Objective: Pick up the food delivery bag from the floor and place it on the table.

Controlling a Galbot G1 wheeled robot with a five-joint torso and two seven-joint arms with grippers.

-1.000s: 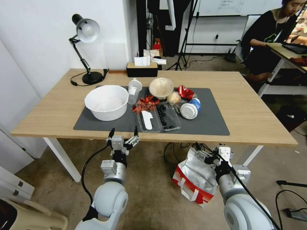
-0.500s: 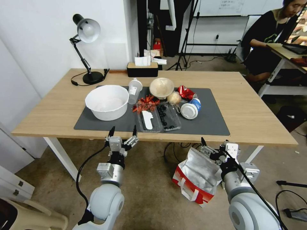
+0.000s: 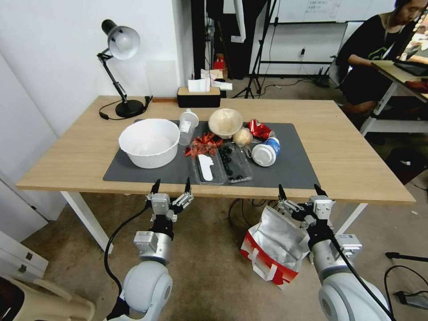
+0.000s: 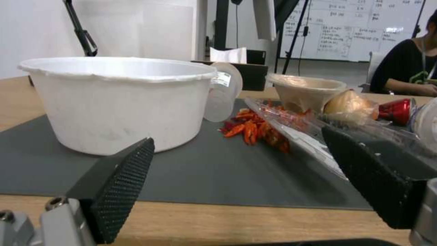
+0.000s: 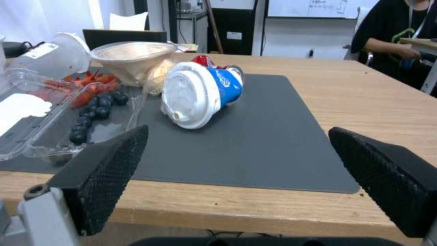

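Below the table's (image 3: 67, 165) front edge, left of centre in the head view, the left gripper (image 3: 171, 184) is raised with jaws spread wide, empty, its tips level with the dark mat (image 3: 294, 171). Further right, the food delivery bag (image 3: 274, 247) stands open on the floor at lower centre-right. Just above the bag's right side, the right gripper (image 3: 301, 191) hangs with jaws wide apart, holding nothing.

A plain white wall (image 3: 53, 53) is standing behind the worktop's far left corner. Worn brownish concrete floor (image 3: 209, 272) is spreading underneath. A black tripod stand (image 3: 256, 62) and a written-on whiteboard (image 3: 312, 10) are standing farther back.
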